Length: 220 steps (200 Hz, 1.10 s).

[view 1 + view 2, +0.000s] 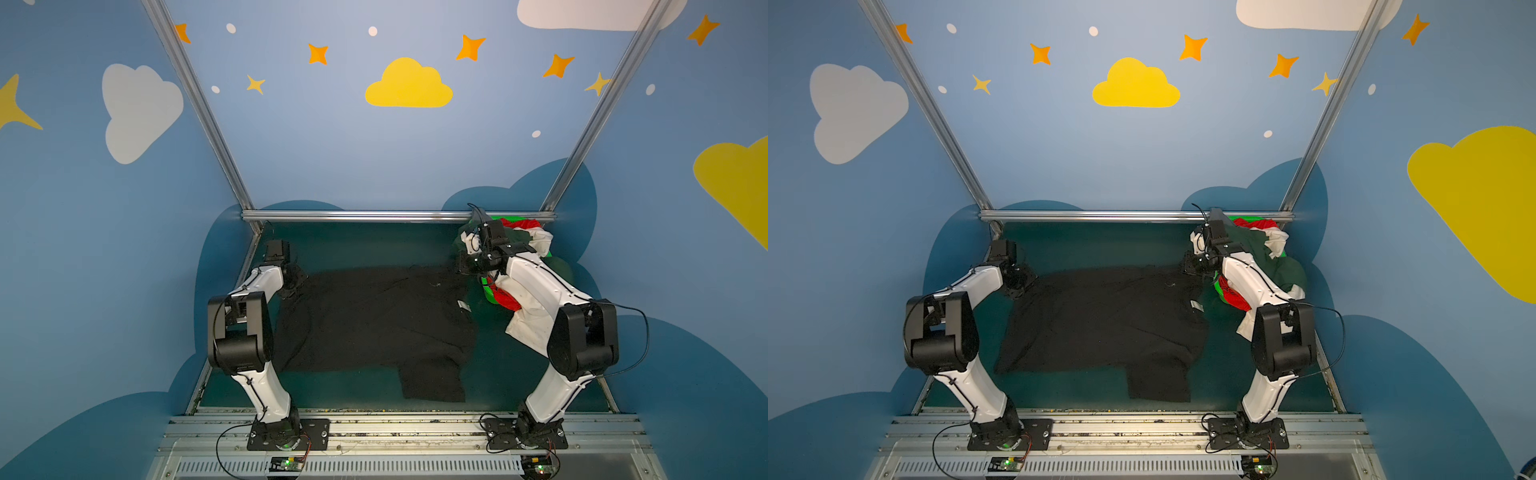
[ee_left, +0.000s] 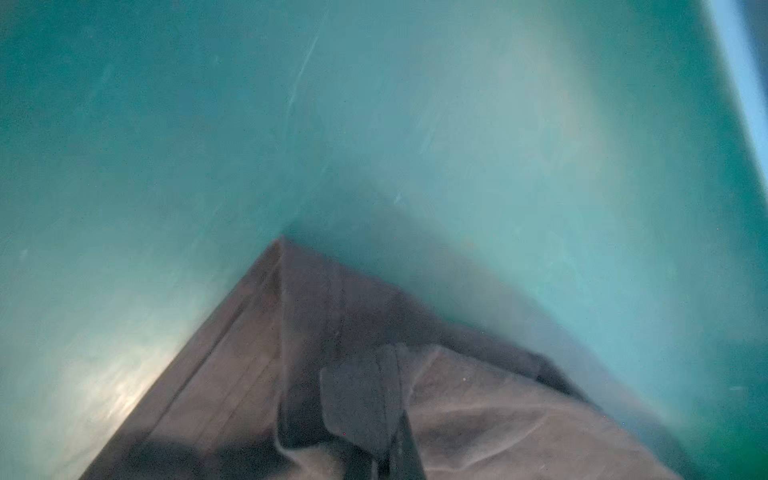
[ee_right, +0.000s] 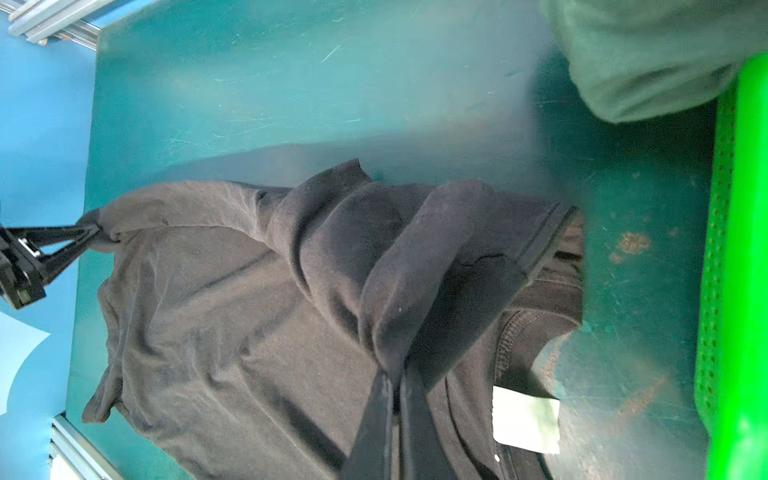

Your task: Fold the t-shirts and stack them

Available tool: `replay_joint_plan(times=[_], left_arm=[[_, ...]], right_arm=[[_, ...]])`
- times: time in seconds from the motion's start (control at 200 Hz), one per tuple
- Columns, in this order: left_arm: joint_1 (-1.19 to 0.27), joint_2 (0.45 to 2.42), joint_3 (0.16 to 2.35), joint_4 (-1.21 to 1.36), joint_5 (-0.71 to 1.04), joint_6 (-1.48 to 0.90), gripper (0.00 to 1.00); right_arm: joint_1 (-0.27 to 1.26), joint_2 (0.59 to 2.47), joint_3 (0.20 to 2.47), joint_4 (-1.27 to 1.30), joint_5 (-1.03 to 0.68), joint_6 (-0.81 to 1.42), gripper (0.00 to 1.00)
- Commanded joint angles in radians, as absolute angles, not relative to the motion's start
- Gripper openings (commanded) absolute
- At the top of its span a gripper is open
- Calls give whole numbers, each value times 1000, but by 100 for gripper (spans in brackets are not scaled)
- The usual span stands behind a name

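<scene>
- The teal-green flat worktop (image 1: 365, 245) (image 1: 1100, 245) carries everything; its surface is scuffed and scratched in the right wrist view.
- A large black cloth t-shirt (image 1: 374, 320) (image 1: 1104, 320) (image 3: 208, 311) lies spread over the middle of the worktop. Its long axis runs left to right in both top views, with the collar towards the right and the hem towards the left.
- The black cloth t-shirt looks mostly flat, soft and creased. One short sleeve (image 1: 432, 382) sticks out towards the near edge. Thick rolled folds bunch up along its far edge near the collar end.
- A bright green perforated plastic basket (image 1: 490, 293) (image 3: 744, 249) sits at the far right corner, just beside the collar. It is heaped with a dark green t-shirt (image 1: 1291, 270) (image 3: 644, 54), a white t-shirt (image 1: 528, 328) and a red t-shirt (image 1: 1235, 297), all crumpled and spilling over the rim.
- The right hand (image 1: 465, 266) (image 3: 397, 382) is at the far right of the black cloth t-shirt, its jaws pressed together on a bunched fold of the cloth.
- The left hand (image 1: 293, 284) (image 3: 93, 232) is at the far left corner, its jaws closed tight on the hem corner, which comes to a point in the left wrist view.
- A small white label (image 1: 464, 306) (image 3: 525, 419) shows at the collar.
</scene>
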<state>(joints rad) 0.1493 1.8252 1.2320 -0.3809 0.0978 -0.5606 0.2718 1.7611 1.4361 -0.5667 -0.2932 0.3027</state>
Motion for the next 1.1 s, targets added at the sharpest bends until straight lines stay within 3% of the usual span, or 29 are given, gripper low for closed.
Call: replay_joint_plan(times=[0.0,0.425,0.666,0.796,1.096], left_arm=[[148,1882,1318,-386,73,-536,4],[165,2208,1801,-489,110,-384,4],[174,2292,1987,-533,145,-350,4],[170,2263,1956,-527,151,-347,4],[169,2108,1652,-354,116,-326,4]], right_arm=[[267,1782,1468,-564,-286,311,0],[250,2002,1779,-615,-241,304,0],[243,2066,1867,-641,-253,312,0],[244,2043,1840,-623,-259,312,0],[246,1958,1687,-584,-286,314,0]])
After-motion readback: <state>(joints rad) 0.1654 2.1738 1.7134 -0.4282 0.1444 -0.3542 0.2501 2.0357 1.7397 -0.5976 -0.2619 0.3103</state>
